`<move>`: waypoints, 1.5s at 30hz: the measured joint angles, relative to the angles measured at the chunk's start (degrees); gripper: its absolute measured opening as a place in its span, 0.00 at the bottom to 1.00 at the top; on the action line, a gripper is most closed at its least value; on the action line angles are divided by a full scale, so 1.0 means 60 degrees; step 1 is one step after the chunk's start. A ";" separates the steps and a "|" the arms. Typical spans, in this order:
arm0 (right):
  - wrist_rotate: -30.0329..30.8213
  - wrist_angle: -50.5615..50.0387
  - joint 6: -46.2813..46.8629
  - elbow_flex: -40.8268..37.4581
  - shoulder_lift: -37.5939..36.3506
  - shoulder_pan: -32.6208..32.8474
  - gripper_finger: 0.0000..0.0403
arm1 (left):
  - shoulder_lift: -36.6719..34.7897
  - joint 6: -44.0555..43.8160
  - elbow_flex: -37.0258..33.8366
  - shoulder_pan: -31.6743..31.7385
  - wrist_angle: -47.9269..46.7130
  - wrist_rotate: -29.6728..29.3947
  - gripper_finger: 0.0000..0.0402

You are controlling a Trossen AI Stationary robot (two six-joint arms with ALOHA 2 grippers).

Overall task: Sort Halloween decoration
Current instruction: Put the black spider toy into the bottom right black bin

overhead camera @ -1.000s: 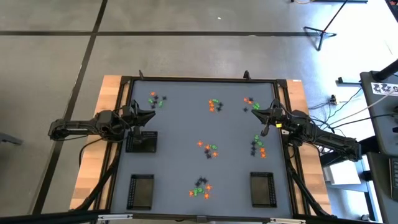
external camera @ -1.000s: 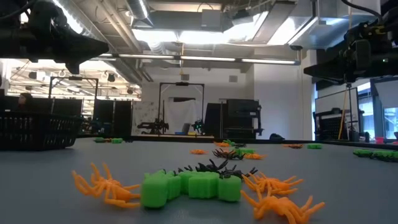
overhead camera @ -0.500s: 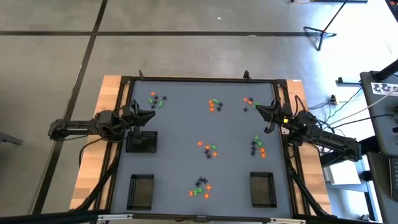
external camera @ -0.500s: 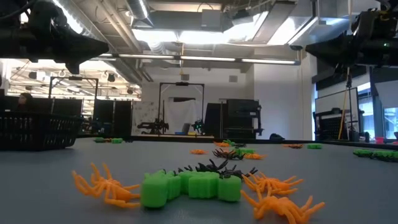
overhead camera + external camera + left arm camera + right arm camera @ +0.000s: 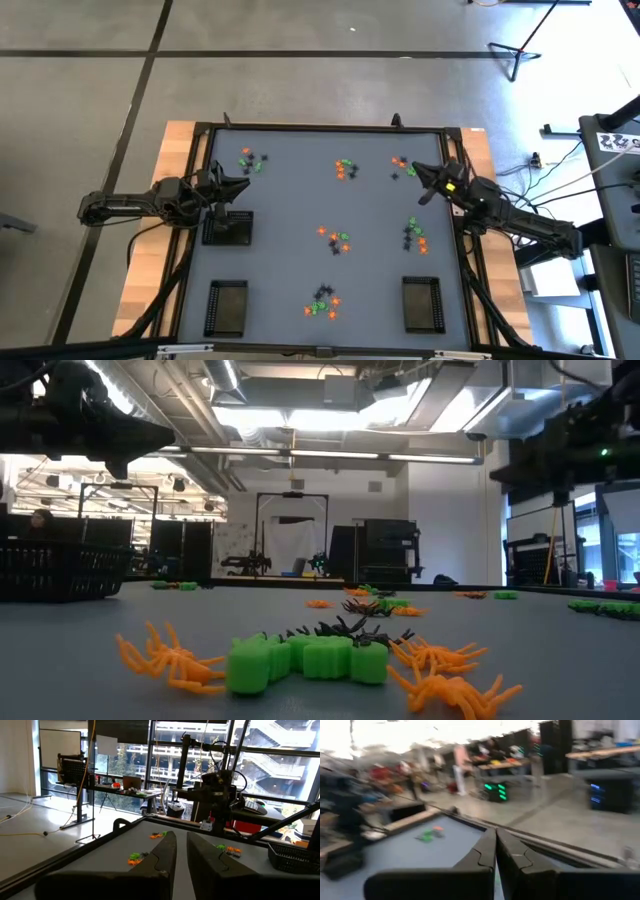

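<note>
Your Halloween trinkets lie in loose mixed clusters across the grey desk (image 5: pixel 290 190), none of them sorted yet: one cluster at the far left (image 5: pixel 251 161), one at the far middle (image 5: pixel 344 168), one at the far right (image 5: pixel 400 163), one in the centre (image 5: pixel 334 239), one on the right side (image 5: pixel 415 234) and one at the near edge (image 5: pixel 322 302). In the low view the near-edge pile reads as orange spiders (image 5: pixel 168 657), chunky green pieces (image 5: pixel 305 659) and a black spider (image 5: pixel 343 627) tangled together, so each colour will probably have to be picked out singly. Three black mesh trays wait as likely destinations: one at the left (image 5: pixel 229 229) and two at the near corners (image 5: pixel 228 306) (image 5: pixel 421 302), all apparently unfilled.

Your right end effector (image 5: pixel 418 172) hangs in the air just beside the far-right cluster, which suggests that is your first target. Its fingers (image 5: pixel 485 851) are pressed together and carry nothing.

Your left end effector (image 5: pixel 240 185) waits over the desk's left edge, just beyond the left tray. Its fingers (image 5: pixel 167 851) stand a narrow slit apart, nearly closed, with nothing between them and touching nothing.
</note>
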 joint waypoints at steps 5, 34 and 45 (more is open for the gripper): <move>0.0116 0.0010 -0.0732 0.0014 0.0795 0.0018 0.03 | 0.0001 0.0000 -0.0004 -0.0003 -0.0003 0.0003 0.10; -0.0164 -0.5055 0.1387 0.3541 0.5590 0.0012 0.03 | 0.0001 0.0000 0.0000 -0.0003 0.0001 0.0003 0.10; -0.0543 -0.4063 0.1285 0.3537 0.8396 -0.1611 0.34 | -0.0003 0.0000 -0.0004 -0.0002 0.0001 0.0003 0.10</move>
